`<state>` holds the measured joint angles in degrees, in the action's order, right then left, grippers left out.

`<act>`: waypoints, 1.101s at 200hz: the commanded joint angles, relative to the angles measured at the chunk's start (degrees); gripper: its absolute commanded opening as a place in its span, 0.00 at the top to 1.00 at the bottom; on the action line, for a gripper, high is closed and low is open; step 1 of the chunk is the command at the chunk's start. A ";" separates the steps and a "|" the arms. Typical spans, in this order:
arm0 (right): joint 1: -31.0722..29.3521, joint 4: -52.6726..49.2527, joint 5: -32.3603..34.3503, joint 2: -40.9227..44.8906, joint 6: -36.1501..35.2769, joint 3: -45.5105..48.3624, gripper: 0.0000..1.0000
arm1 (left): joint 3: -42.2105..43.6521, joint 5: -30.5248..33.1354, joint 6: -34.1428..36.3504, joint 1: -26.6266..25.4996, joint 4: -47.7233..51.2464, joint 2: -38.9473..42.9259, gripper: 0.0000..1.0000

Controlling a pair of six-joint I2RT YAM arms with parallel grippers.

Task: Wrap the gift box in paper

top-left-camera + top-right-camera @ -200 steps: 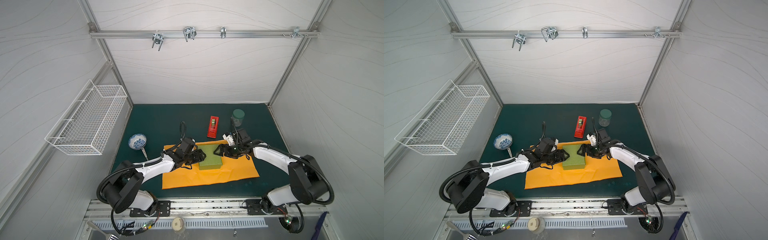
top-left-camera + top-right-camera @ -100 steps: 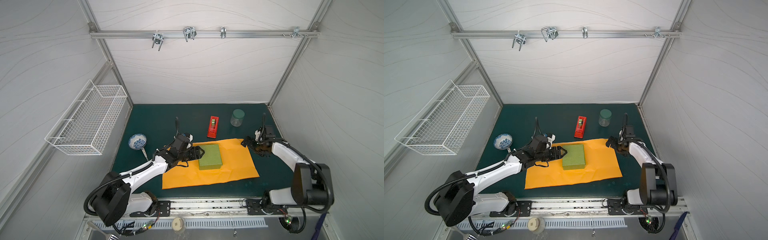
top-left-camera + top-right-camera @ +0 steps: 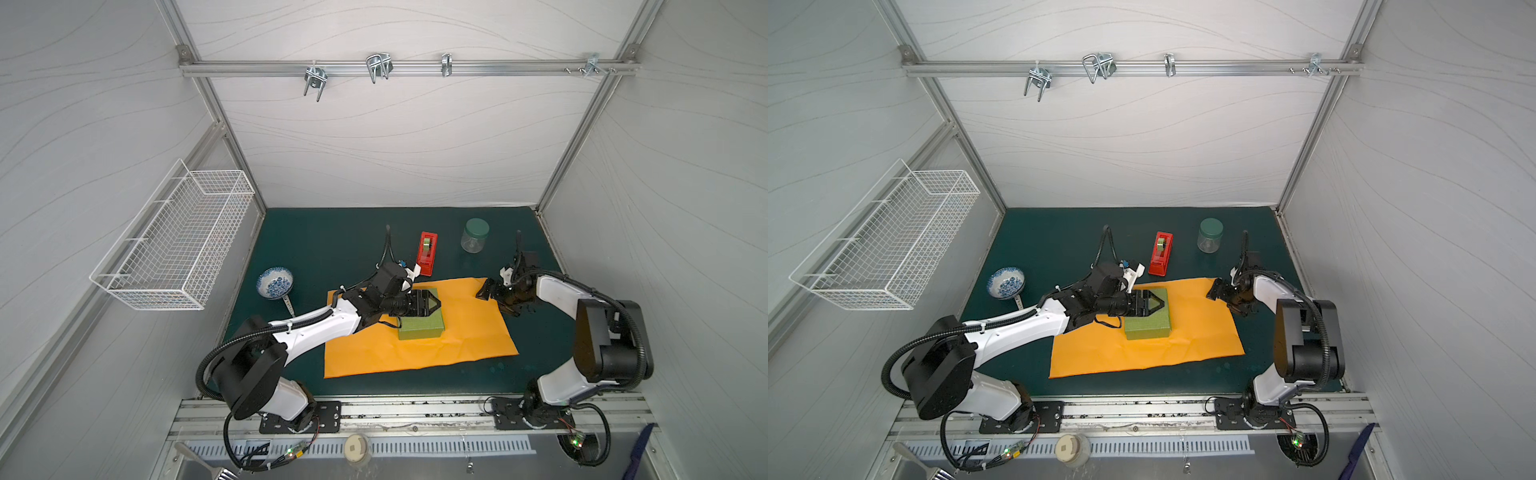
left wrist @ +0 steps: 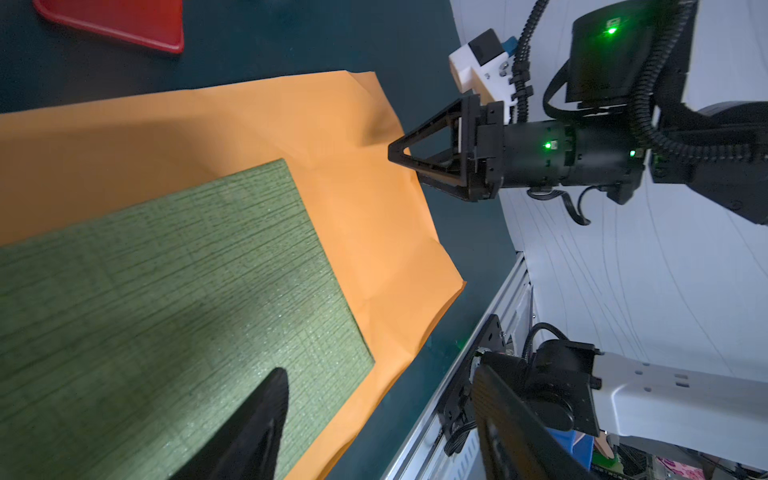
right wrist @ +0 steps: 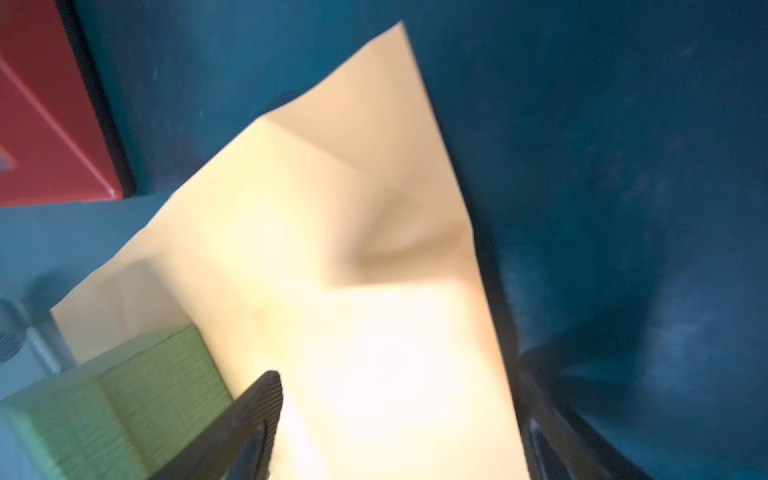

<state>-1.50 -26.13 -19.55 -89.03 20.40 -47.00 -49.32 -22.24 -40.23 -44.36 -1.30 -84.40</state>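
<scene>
First fold likely: left jaws spread over gift box (image 3: 422,327); right jaws spread astride paper (image 3: 461,332) edge, should pinch next.

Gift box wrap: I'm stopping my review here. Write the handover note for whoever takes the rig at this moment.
Open left gripper is over the gift box top; contact unclear.
Open right gripper is astride the paper at its right edge, near the far corner, not clamped.
Box sits on the spread paper, nearer its far edge; tape dispenser lies beyond it.
Done: box placed.
To do: every fold, then taping.
</scene>
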 commanded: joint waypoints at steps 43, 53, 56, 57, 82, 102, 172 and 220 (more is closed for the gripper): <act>3.52 1.70 -9.68 7.64 -0.74 6.90 0.23 | 2.30 0.47 1.57 0.14 -3.36 -5.16 0.29; 3.52 3.26 -10.61 8.65 -0.21 7.70 0.24 | 2.62 0.66 1.79 0.13 -3.42 -5.77 0.29; 3.55 3.67 -11.04 8.88 -0.03 7.96 0.25 | 2.77 0.69 1.83 0.13 -3.44 -5.90 0.29; 3.54 3.83 -11.17 8.97 0.07 8.01 0.25 | 2.80 0.74 1.82 0.14 -3.44 -5.92 0.29; 3.52 6.65 -11.77 11.35 2.01 10.34 0.31 | 3.87 1.19 2.05 0.08 -3.45 -6.78 0.29; 3.52 7.25 -7.29 12.88 3.65 12.34 0.40 | 4.85 1.41 2.04 0.13 -3.87 -6.77 0.29; 2.40 4.44 1.00 11.06 4.99 9.97 0.76 | 5.31 1.39 2.34 0.08 -3.39 -7.27 0.29; 1.60 -1.33 0.28 12.62 2.28 6.91 1.00 | 4.58 1.54 2.44 0.07 -3.35 -7.41 0.29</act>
<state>0.71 -22.68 -18.87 -77.84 24.34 -38.46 -45.71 -22.48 -38.59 -44.29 -10.55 -88.99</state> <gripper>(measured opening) 0.045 0.708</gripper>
